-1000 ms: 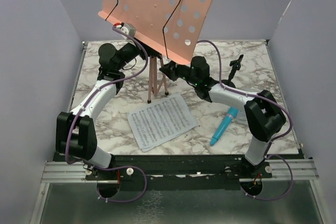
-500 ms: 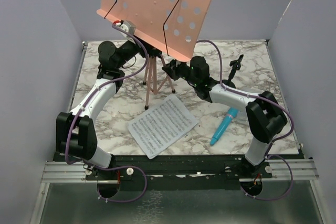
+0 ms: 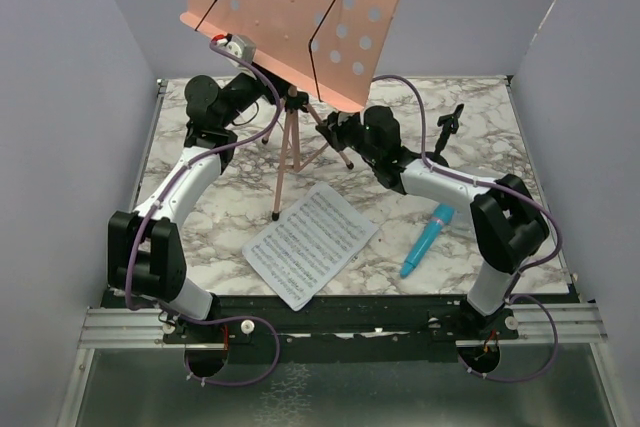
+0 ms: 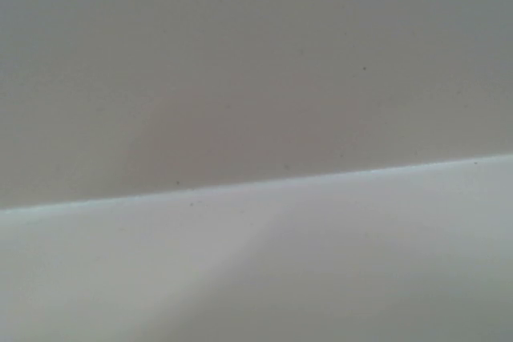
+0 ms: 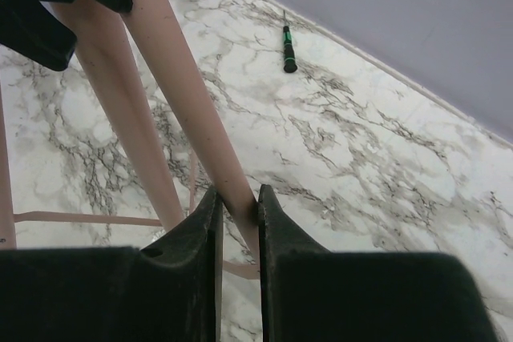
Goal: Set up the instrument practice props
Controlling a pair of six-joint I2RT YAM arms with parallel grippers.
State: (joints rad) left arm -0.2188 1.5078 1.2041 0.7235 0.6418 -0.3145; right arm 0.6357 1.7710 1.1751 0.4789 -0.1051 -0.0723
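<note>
Legs spread wider since a second ago: pink music stand (image 3: 300, 7), 12 o'clock on tabletop (image 3: 200, 217); sheet-music pages (image 3: 310, 244) slid toward 6. Right pincer (image 5: 239, 206) nipped tight on one of its legs. Left pincer (image 3: 272, 89) by the hub, grip cannot tell. Blue microphone (image 3: 426, 240) at 4.

The music stand (image 3: 300, 27) rises at the back middle of the desk (image 3: 385, 217). The pages (image 3: 310, 242) lie on the desk before it. The microphone (image 3: 425, 242) lies right of the pages, and the mic stand (image 3: 445, 132) stands behind it. The stick (image 5: 287, 47) lies near the wall.
</note>
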